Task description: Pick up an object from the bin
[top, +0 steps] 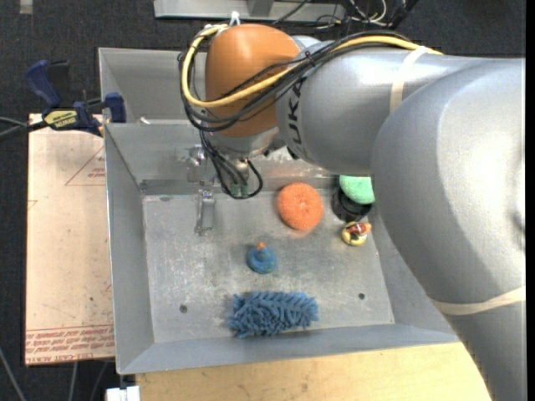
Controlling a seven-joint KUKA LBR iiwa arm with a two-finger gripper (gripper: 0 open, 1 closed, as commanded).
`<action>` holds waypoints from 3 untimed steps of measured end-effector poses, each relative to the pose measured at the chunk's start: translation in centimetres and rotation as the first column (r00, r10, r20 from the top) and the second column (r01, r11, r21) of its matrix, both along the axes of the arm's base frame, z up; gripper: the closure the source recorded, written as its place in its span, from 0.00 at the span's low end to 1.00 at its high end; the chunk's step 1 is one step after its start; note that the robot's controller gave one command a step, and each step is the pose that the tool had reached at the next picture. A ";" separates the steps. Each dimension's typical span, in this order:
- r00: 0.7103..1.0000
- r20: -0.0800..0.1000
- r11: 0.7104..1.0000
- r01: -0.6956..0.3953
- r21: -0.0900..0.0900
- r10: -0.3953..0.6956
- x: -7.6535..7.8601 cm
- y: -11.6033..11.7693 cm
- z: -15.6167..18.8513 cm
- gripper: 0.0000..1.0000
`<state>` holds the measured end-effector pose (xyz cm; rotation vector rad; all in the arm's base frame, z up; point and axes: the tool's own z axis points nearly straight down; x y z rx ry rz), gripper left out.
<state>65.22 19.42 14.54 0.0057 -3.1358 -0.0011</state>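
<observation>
My gripper (203, 222) hangs under the orange wrist cover, low over the bare back-left part of the bin floor. Nothing lies directly beneath it. An orange fuzzy ball (299, 205) rests to its right, near the back. A small blue toy with an orange tip (262, 259) sits in the middle of the floor, right of and in front of the gripper. A blue shaggy mitt-like thing (273, 313) lies along the front wall.
At the right side, close to the arm, lie a green piece (358, 189) on a black thing (345, 206) and a small yellow toy (355, 234). The arm covers the bin's right and back-right parts.
</observation>
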 end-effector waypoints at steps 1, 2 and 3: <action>1.000 0.008 1.000 0.003 0.001 -0.003 0.2 -0.1 0.6 0.00; 0.954 0.010 0.954 -0.299 0.003 0.299 -4.5 -4.7 -4.2 0.00; 0.919 0.008 0.919 -0.395 0.002 0.395 -5.8 -9.0 -5.2 0.00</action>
